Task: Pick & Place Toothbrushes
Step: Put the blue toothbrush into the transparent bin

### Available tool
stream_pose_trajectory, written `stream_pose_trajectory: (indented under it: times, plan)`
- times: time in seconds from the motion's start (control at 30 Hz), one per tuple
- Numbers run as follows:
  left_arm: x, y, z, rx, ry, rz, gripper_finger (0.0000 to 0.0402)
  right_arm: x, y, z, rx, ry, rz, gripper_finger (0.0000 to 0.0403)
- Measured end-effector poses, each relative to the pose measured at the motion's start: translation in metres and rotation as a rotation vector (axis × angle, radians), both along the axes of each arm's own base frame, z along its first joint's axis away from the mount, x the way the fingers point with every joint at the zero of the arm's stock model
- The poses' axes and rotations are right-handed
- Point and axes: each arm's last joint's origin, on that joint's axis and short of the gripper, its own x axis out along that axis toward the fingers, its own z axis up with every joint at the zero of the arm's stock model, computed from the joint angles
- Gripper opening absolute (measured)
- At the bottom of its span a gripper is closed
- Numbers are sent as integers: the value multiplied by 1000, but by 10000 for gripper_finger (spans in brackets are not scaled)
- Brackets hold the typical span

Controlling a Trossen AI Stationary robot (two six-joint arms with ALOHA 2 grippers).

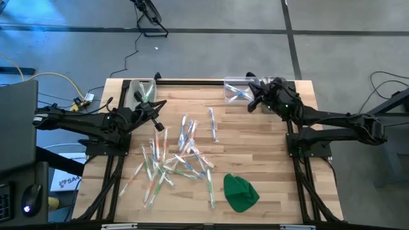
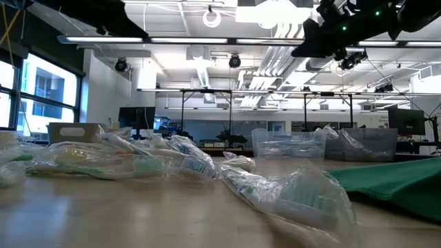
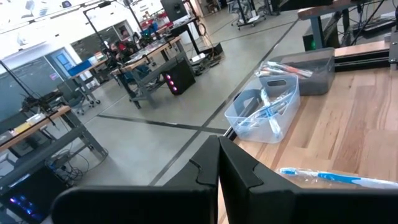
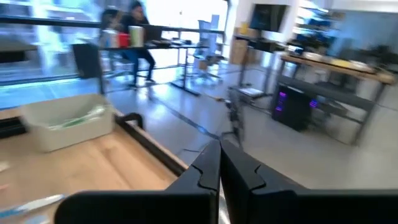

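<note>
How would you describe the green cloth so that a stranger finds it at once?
Start at the wooden table and go to its near edge, on the right arm's side. The green cloth lies there, just beside the scattered toothbrushes: the only solid green, crumpled lump among thin, pale sticks.

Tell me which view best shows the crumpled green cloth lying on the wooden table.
The high view: the crumpled green cloth shows whole, near the table's front edge, right of the scattered toothbrushes. The low view shows it only edge-on, as a flat green sheet at the right. Neither wrist view shows it.
</note>
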Motion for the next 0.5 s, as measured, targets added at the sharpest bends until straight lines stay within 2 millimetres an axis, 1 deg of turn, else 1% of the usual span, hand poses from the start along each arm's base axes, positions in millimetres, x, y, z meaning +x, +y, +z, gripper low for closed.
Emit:
stream_pose_trajectory:
  times: [0.13,0.27,0.37,0.5]
  plan:
    - [0,0,1,-1,-8,0,0,2,2,0,-11,10,110,2]
    - [0,0,2,-1,-22,9,0,5,3,-1,-10,5,178,2]
    - [-1,1,2,-4,-25,27,0,7,0,1,-22,-24,209,2]
    - [0,1,1,-36,-48,26,0,12,-5,-2,-18,-34,266,2]
